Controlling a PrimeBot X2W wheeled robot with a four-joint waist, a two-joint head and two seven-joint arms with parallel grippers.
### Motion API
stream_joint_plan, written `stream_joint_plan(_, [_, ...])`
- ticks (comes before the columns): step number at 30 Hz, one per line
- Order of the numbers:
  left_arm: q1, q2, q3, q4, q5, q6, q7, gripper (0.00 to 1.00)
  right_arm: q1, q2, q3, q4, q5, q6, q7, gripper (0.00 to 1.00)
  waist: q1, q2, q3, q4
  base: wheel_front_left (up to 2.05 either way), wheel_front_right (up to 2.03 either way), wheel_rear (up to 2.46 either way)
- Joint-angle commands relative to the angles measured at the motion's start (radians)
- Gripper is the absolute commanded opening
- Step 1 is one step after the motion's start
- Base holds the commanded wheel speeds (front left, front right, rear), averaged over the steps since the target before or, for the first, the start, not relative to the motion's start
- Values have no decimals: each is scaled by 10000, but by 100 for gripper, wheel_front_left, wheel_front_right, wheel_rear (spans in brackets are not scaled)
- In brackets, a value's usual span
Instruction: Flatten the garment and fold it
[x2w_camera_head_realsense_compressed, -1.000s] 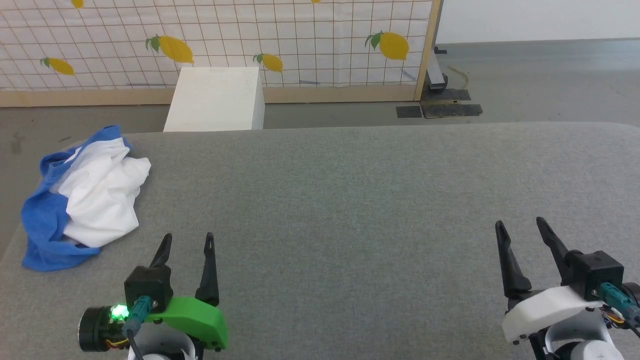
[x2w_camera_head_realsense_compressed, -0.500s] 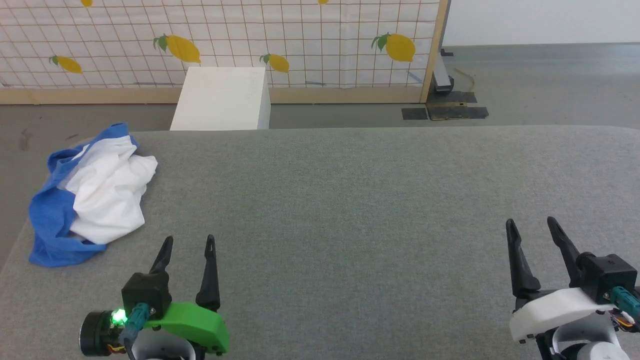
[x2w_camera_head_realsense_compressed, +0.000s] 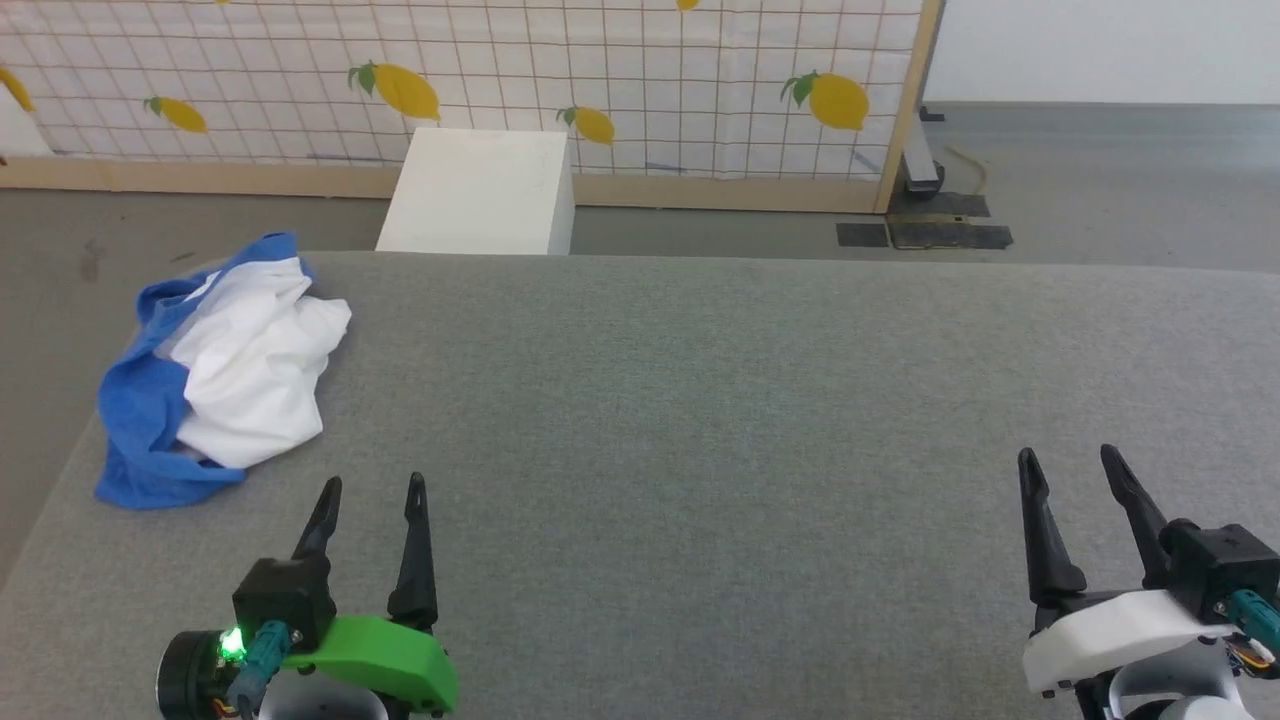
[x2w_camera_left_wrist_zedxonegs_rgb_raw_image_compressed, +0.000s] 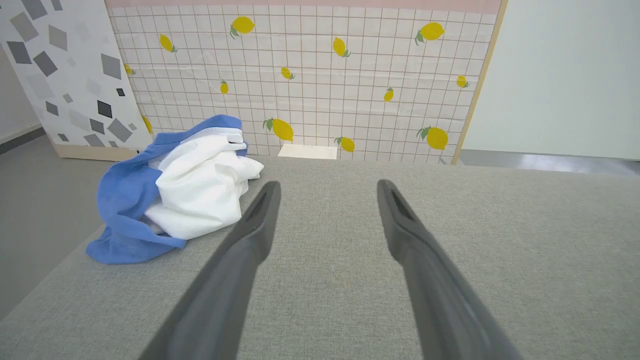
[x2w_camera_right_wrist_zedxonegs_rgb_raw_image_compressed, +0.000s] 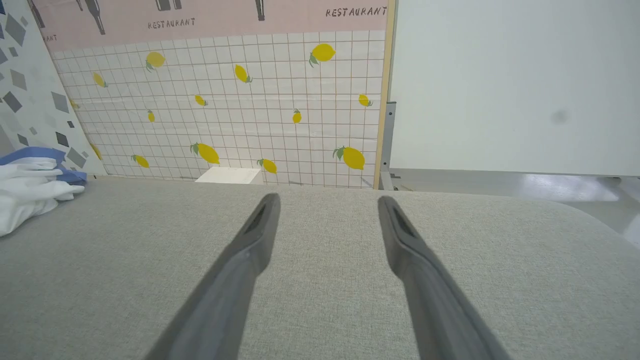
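Left gripper (x2w_camera_head_realsense_compressed: 374, 480) is hovering low at seven o'clock in the head view, its two dark fingers standing apart and pointing toward twelve, with nothing between them. Right gripper (x2w_camera_head_realsense_compressed: 1067, 453) is sitting at five o'clock in the same pose: fingers spread, empty, leaning slightly toward eleven. Both are hanging above the grey padded table (x2w_camera_head_realsense_compressed: 700, 400). The garment (x2w_camera_head_realsense_compressed: 250, 380) is lying crumpled at the table's far left corner, at about ten o'clock from the left gripper and apart from it, with blue sleeve fabric wrapping the white body's left side. Beyond the far edge a white box (x2w_camera_head_realsense_compressed: 480, 190) is standing before a lemon-print screen (x2w_camera_head_realsense_compressed: 650, 90). In the right wrist view the word RESTAURANT (x2w_camera_right_wrist_zedxonegs_rgb_raw_image_compressed: 356, 12) is showing twice on a pink band (x2w_camera_right_wrist_zedxonegs_rgb_raw_image_compressed: 225, 30) above the lemons.
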Motion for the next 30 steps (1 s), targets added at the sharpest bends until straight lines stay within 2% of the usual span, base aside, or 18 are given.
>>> stream_joint_plan(1, [138, -19, -14, -50, -80, 56, -130, 100, 94, 7, -27, 28, 110, -8, -133, 100, 0, 0, 0, 136, 0, 0, 0])
stream_joint_plan(30, [463, -29, -104, -298, -574, 150, -726, 100, 275, 10, 50, 182, 409, -12, -733, 100, 0, 0, 56, 2032, 0, 0, 0])
